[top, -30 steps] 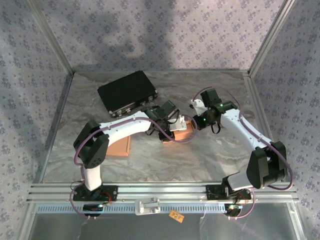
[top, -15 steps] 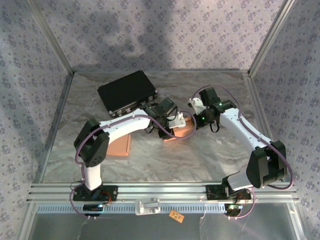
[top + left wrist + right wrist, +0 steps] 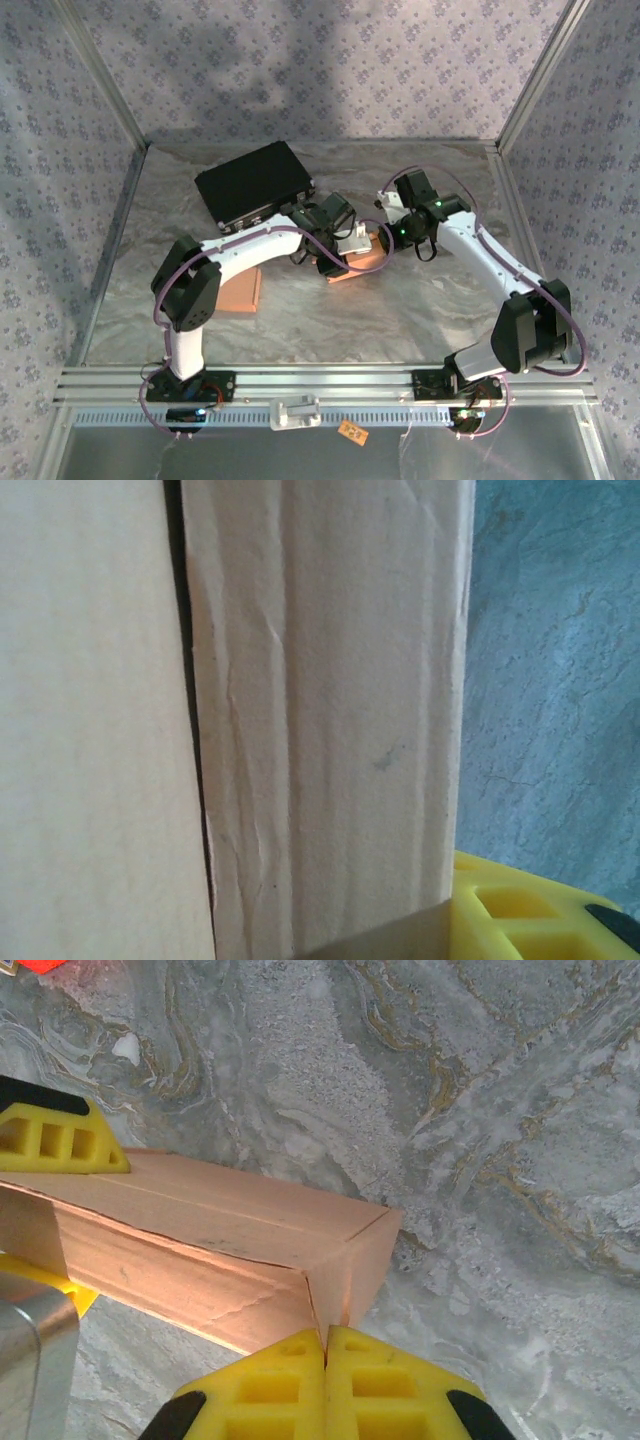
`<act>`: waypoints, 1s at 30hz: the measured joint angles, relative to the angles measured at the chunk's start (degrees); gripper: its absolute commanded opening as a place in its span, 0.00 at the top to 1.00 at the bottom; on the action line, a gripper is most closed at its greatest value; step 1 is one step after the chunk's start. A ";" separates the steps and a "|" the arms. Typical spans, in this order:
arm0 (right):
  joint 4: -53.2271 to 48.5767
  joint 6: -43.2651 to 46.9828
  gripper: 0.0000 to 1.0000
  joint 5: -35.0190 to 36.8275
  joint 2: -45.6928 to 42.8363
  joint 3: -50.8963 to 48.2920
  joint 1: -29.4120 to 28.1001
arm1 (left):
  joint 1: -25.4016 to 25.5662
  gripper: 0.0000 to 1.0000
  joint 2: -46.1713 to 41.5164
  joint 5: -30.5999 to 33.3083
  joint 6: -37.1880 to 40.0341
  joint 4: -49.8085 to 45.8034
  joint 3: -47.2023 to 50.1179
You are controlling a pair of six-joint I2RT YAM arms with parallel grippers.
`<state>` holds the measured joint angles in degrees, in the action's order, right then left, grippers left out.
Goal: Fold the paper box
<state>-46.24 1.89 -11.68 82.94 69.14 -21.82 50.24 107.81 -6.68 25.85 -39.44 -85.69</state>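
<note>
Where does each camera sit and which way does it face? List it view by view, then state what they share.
Top external: above and behind the bases, looking down on the table; both arms show, left gripper and right gripper at the paper box.
Left wrist: close against the box's cardboard; one yellow finger shows.
Right wrist: looks down past its shut fingers at the box's corner.
Shared: the box appears in all three.

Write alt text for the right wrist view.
The right gripper, its yellow fingers shut, meets the near corner of a tan paper box lying on a grey marbled table. The left gripper clamps the box's other end.
</note>
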 measured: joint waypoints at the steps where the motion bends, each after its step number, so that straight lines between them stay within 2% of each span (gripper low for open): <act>1: -0.04 -0.61 1.00 -0.24 0.00 0.00 0.11 | 0.00 0.55 0.00 -0.09 -0.02 -0.02 0.00; 17: 7.13 -8.13 1.00 -0.96 -2.62 -8.66 0.39 | -0.83 0.55 1.49 -2.14 -0.74 -2.01 -1.70; 26: 9.49 -9.90 1.00 3.08 -4.85 -11.08 -1.09 | -1.57 0.39 1.33 -1.84 -4.52 -0.52 -1.77; 30: 9.46 -10.49 1.00 5.31 -4.85 -11.04 -2.29 | -1.88 0.37 -0.59 -0.96 -7.58 1.11 0.00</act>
<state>-36.77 -8.60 -6.37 78.08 58.11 -24.12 48.36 107.22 -7.64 18.26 -38.33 -85.69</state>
